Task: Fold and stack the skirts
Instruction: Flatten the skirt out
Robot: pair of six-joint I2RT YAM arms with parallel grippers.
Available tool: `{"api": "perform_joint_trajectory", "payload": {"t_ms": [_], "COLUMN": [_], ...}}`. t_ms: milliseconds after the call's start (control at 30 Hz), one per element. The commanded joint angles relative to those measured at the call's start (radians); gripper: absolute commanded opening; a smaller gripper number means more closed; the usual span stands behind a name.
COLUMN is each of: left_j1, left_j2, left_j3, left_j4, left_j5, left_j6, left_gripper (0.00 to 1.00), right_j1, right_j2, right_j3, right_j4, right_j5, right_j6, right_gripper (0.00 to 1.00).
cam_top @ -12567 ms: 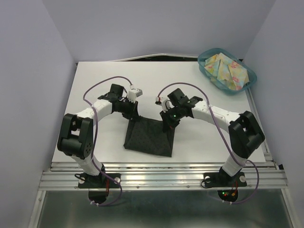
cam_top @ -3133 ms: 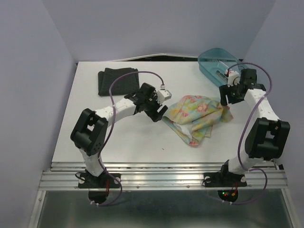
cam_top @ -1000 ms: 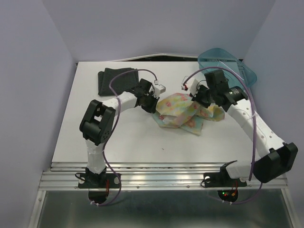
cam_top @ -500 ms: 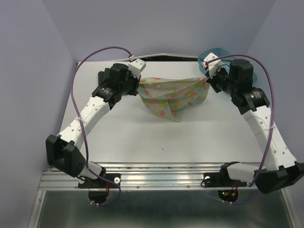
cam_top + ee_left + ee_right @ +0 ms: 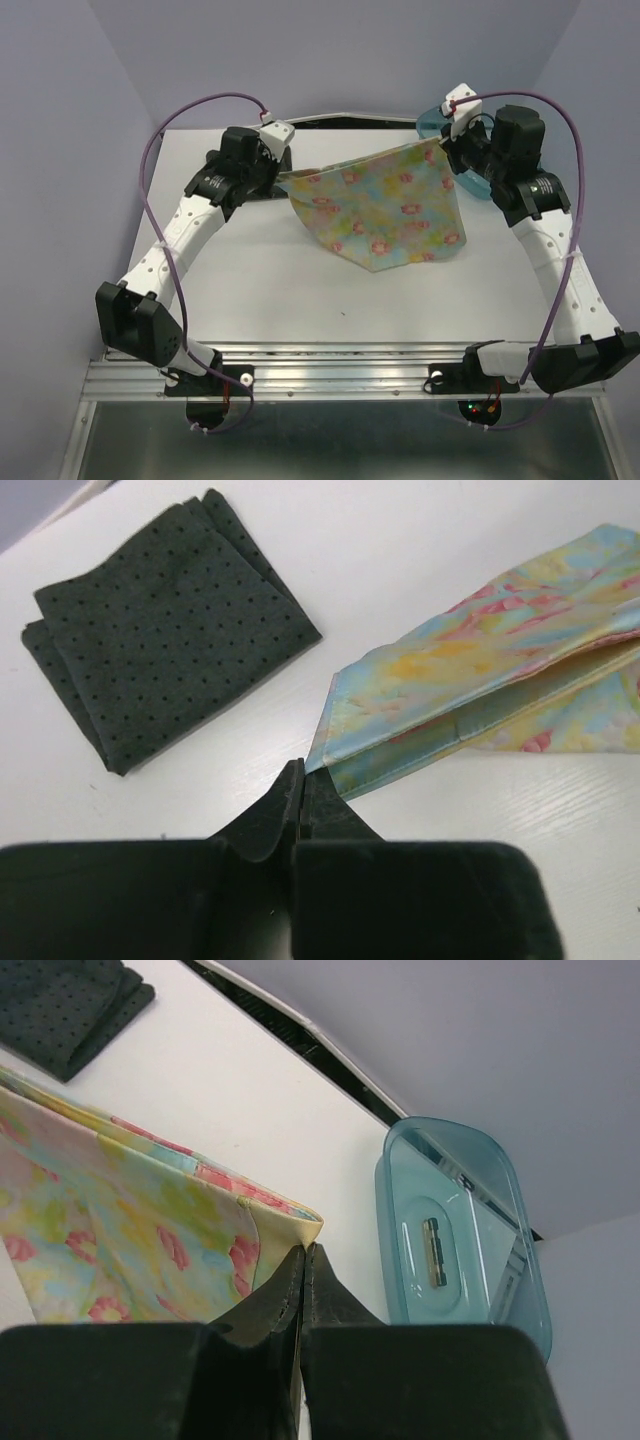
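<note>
The yellow floral skirt (image 5: 385,210) hangs spread in the air between both arms, its lower edge drooping toward the table. My left gripper (image 5: 284,172) is shut on its left top corner; in the left wrist view the cloth (image 5: 480,700) runs out from the closed tips (image 5: 300,772). My right gripper (image 5: 440,148) is shut on the right top corner, the hem (image 5: 150,1220) meeting its tips (image 5: 303,1250). The dark dotted skirt (image 5: 160,620) lies folded on the table at the back left, mostly hidden by the left arm in the top view.
The teal plastic bin (image 5: 470,170) sits at the back right corner behind the right gripper; it shows with nothing inside (image 5: 460,1230). The white table (image 5: 250,290) ends at a metal rail along the near edge. Purple cables loop above both arms.
Both grippers have lifted and drawn apart, and the floral skirt has gone from a bunched, folded strip to a flat hanging sheet. The bin is more hidden behind the right arm.
</note>
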State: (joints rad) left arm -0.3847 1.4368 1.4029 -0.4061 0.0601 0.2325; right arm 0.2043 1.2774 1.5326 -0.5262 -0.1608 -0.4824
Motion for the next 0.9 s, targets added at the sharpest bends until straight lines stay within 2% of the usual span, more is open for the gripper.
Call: {"api": "perform_joint_trajectory", "payload": {"t_ms": [0, 167, 233, 333, 533, 567, 633, 700, 767, 833, 867], "left_j1": [0.017, 0.038, 0.040, 0.050, 0.066, 0.067, 0.072, 0.073, 0.078, 0.079, 0.079], "left_j2": [0.030, 0.068, 0.128, 0.223, 0.467, 0.491, 0.548, 0.560, 0.541, 0.489, 0.469], "left_j3": [0.022, 0.077, 0.163, 0.310, 0.750, 0.856, 0.936, 0.987, 0.970, 0.894, 0.815], "left_j4": [-0.068, -0.020, -0.001, 0.038, 0.036, 0.041, 0.079, 0.125, 0.211, 0.281, 0.295], "left_j5": [0.049, 0.038, 0.018, -0.012, -0.049, -0.095, -0.111, -0.146, -0.164, -0.178, -0.163], "left_j6": [0.016, 0.013, 0.013, 0.010, -0.002, -0.002, 0.001, 0.005, 0.005, 0.019, 0.039], "left_gripper": [0.00, 0.00, 0.00, 0.00, 0.00, 0.00, 0.00, 0.00, 0.00, 0.00, 0.00], "right_j1": [-0.019, -0.019, -0.019, -0.040, -0.121, -0.134, -0.155, -0.167, -0.177, -0.177, -0.177], "right_j2": [-0.042, 0.003, 0.045, 0.143, 0.365, 0.388, 0.442, 0.473, 0.507, 0.505, 0.470], "right_j3": [0.005, -0.023, 0.001, 0.082, 0.380, 0.417, 0.496, 0.550, 0.598, 0.607, 0.544], "right_j4": [0.040, 0.127, 0.201, 0.310, 0.425, 0.436, 0.475, 0.497, 0.499, 0.497, 0.497], "right_j5": [-0.025, 0.044, 0.093, 0.190, 0.248, 0.242, 0.236, 0.224, 0.207, 0.173, 0.112], "right_j6": [0.010, 0.014, 0.018, 0.040, 0.116, 0.126, 0.146, 0.153, 0.166, 0.172, 0.162], "right_gripper": [0.01, 0.01, 0.01, 0.01, 0.01, 0.01, 0.01, 0.01, 0.01, 0.01, 0.01]}}
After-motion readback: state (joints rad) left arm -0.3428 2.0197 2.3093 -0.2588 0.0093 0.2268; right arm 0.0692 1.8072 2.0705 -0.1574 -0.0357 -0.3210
